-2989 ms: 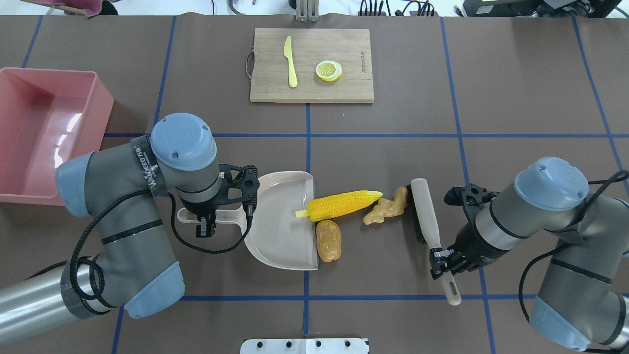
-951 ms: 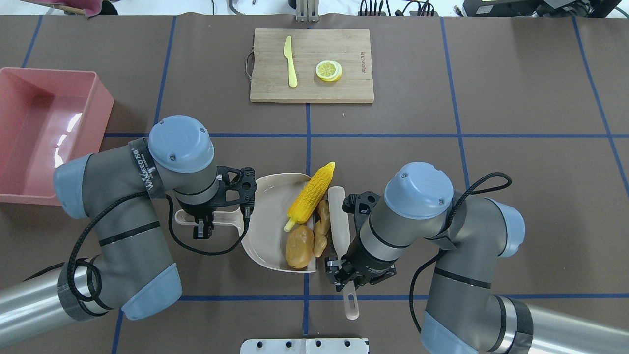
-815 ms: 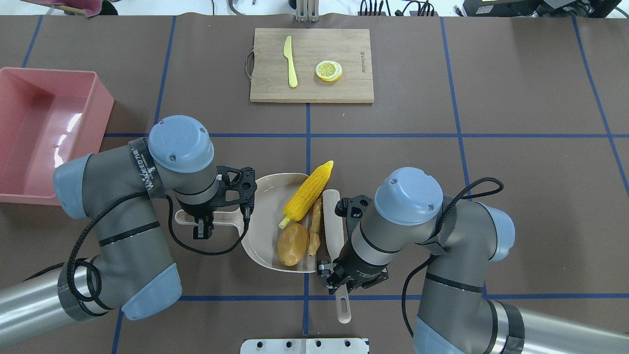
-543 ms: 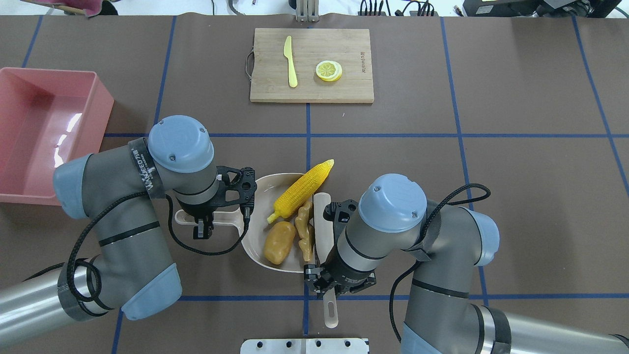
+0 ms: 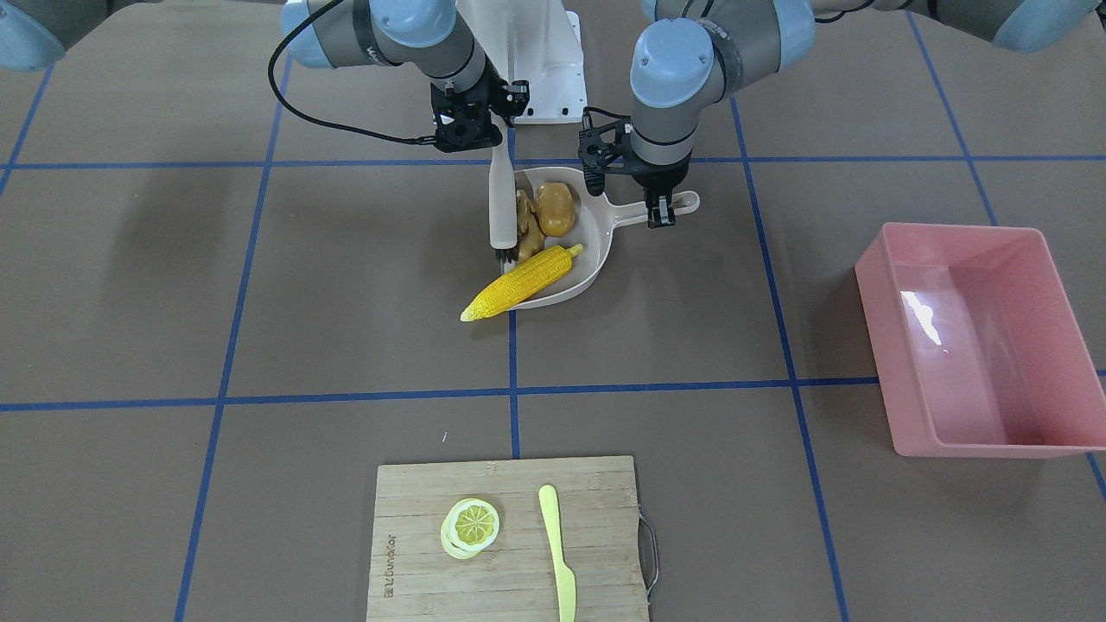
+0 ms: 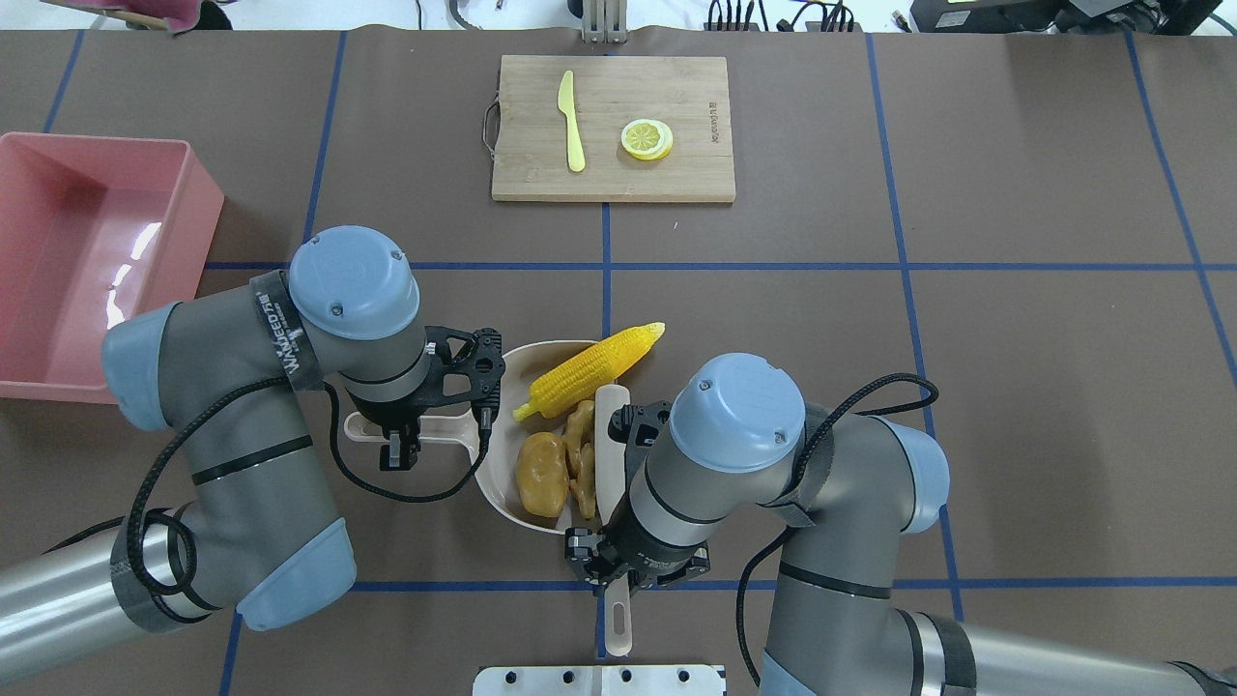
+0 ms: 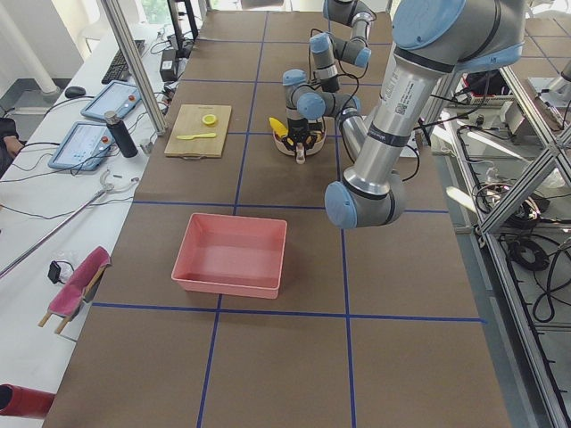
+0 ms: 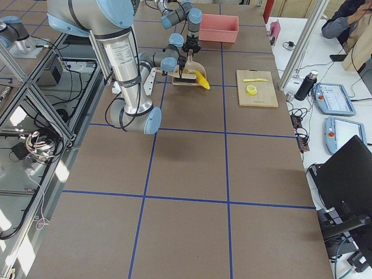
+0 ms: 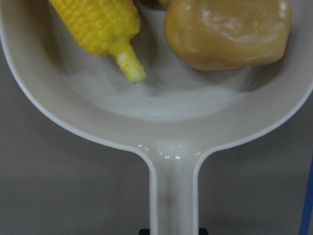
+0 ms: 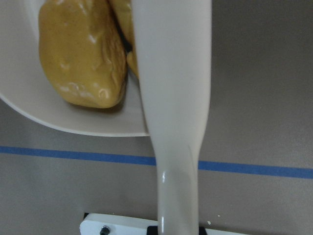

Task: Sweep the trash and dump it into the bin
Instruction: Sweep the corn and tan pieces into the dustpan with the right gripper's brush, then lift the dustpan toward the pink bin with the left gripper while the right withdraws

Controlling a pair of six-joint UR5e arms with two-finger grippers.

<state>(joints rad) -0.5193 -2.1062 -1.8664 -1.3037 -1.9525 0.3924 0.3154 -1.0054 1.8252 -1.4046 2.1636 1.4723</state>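
l gripper (image 5: 660, 210) is clamped on the handle of the beige dustpan (image 6: 501, 462). the pan sits flat on the table near the robot, mouth facing right. r gripper (image 6: 623, 572) is closed round the handle of the brush (image 6: 610, 440), which lies along the pan's open edge, head at the far end.

potato (image 6: 540, 474) sits inside the pan on the near side. ginger root (image 6: 582, 456) is just right of it, squeezed btwn potato and brush. corn cob (image 6: 589, 370) lies diagonally across the pan's far edge: stem end inside, tip end sticking out over the table to the far right, past the brush head.

pink bin (image 6: 58, 290) stands at the table's left end, well apart from the pan.

far side of the table: wooden cutting board (image 6: 676, 97) w/ lemon slice (image 6: 647, 138) and plastic knife (image 6: 572, 121) on it.
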